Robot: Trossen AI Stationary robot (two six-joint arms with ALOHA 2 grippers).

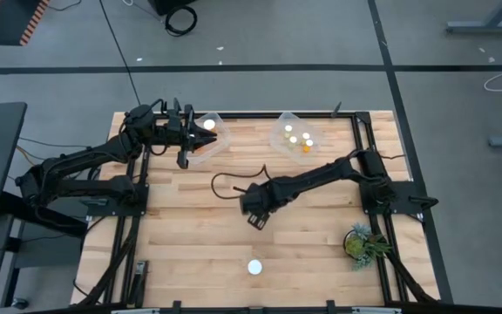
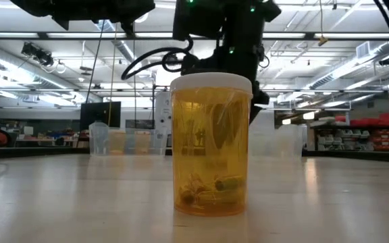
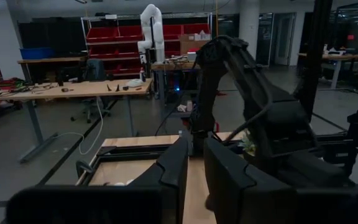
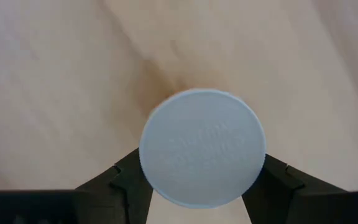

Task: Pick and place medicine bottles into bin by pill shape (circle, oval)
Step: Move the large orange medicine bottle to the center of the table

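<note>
Item 1 — right gripper (image 1: 257, 218): I am seeing it reaching down over the middle of the wooden table (image 1: 190, 235). In the right wrist view its fingers (image 4: 120, 183) are sitting on either side of a round white cap (image 4: 202, 147), close against its edge. I am reading this as gripping a medicine bottle, though the body under the cap is hidden.

Item 2 — left gripper (image 1: 184, 150): hanging over the left clear bin (image 1: 207, 139) at the far edge of the table. In the left wrist view the two fingers (image 3: 174, 171) are standing a narrow gap apart, with nothing between them.

Item 3: two bottles standing in the left bin.

Item 4: right clear bin (image 1: 296, 135), holding several small bottles (image 1: 299, 139).

Item 5: a lone amber bottle (image 1: 254, 267) standing upright near the front edge, well apart from both grippers; the low view is showing it close, with pills (image 2: 211, 189) at its bottom.

Item 6: green plant (image 1: 364, 242) at the right front corner.
</note>
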